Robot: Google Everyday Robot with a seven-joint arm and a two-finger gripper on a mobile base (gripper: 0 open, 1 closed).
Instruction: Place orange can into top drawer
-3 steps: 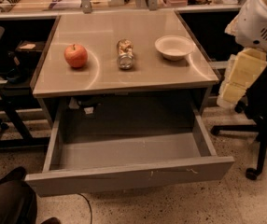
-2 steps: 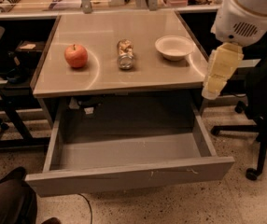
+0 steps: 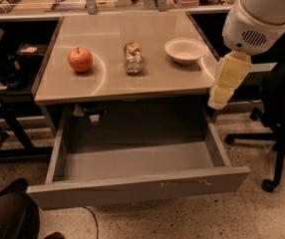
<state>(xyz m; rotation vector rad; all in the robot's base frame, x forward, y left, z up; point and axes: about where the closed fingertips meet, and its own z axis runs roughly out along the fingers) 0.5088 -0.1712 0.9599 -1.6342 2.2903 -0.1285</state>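
Observation:
The orange can [image 3: 132,58] lies on its side in the middle of the tabletop [image 3: 117,83], between a red apple [image 3: 80,59] and a white bowl [image 3: 185,50]. The top drawer [image 3: 137,189] is pulled out wide below the table, and nothing shows inside it. My gripper [image 3: 217,101] hangs pale and cream-coloured from the white arm at the table's right front corner, above the drawer's right side. It points down and holds nothing that I can see. It is well to the right of the can.
A black office chair [image 3: 282,113] stands close on the right, behind my arm. A dark chair [image 3: 3,218] is at the lower left by the drawer front. Desks with clutter run along the back and left.
My arm has swung left from beside the chair toward the table's right front corner. The can, apple, bowl and drawer have not moved.

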